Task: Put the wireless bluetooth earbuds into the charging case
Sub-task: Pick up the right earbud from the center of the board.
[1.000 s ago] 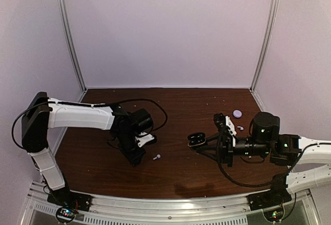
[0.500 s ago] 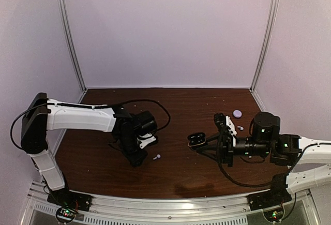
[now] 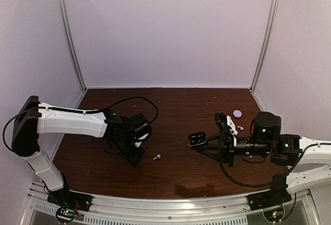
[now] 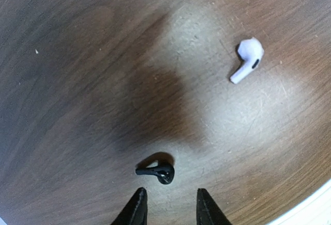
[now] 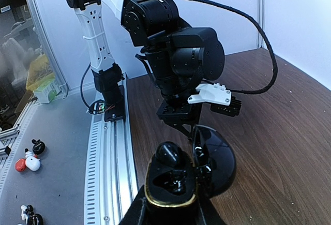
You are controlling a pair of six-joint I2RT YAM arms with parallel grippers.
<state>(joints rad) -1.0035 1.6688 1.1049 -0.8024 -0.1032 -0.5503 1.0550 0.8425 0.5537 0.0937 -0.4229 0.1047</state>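
A black earbud (image 4: 156, 171) lies on the wood table just ahead of my left gripper (image 4: 168, 198), whose fingers stand apart with nothing between them. A white earbud (image 4: 247, 59) with a short stem lies farther off to the right, and in the top view the white earbud (image 3: 156, 157) sits just right of the left gripper (image 3: 136, 158). My right gripper (image 5: 168, 212) is shut on the open black charging case (image 5: 170, 183), lid (image 5: 217, 160) swung to the right. One black bud (image 5: 168, 153) sits in the far socket; the near socket is empty. In the top view the case (image 3: 196, 139) hangs above mid-table.
A small pale round object (image 3: 237, 114) and a tiny white piece (image 3: 240, 128) lie at the back right near the right arm. The left arm's cable (image 3: 129, 101) loops over the table. A metal rail (image 3: 170, 204) runs along the near edge.
The left arm has swung lower and leftward, and its gripper has opened. The right arm and the case have stayed still.
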